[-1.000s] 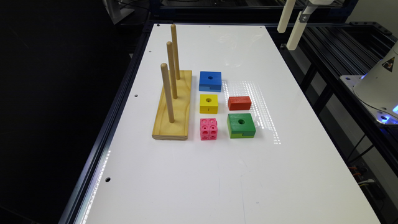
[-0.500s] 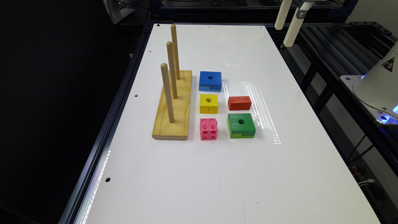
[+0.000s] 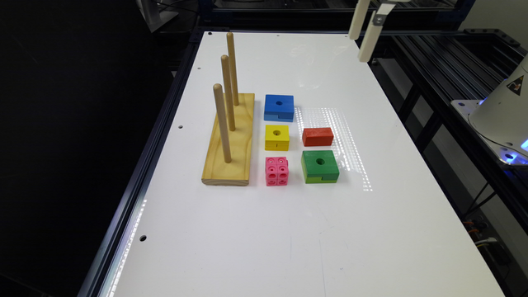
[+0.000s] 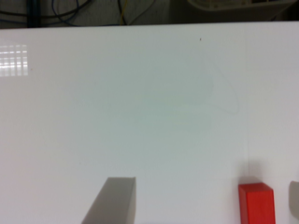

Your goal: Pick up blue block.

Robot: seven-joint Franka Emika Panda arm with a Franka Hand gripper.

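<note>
1. The blue block point(image 3: 279, 107) lies flat on the white table point(image 3: 288, 231), its round hole facing up and a notch along its near lower edge. It is the farthest block in the column just beside the wooden peg stand point(image 3: 229, 138), on the exterior view's right of that stand.
2. Nearer the camera in the same column sit a yellow holed block point(image 3: 276, 137) and then a pink studded cube point(image 3: 276, 170), each apart from its neighbour.
3. A second column, further to the exterior view's right, holds a red block point(image 3: 317, 136) and a green holed block point(image 3: 319, 166).
4. The gripper point(image 3: 364, 31) hangs high above the far right part of the table, well apart from the blue block and touching nothing.
5. In the wrist view two pale fingers show, and the red block point(image 4: 257, 203) lies on the table beyond them. The fingers stand spread apart, with nothing between them.
</note>
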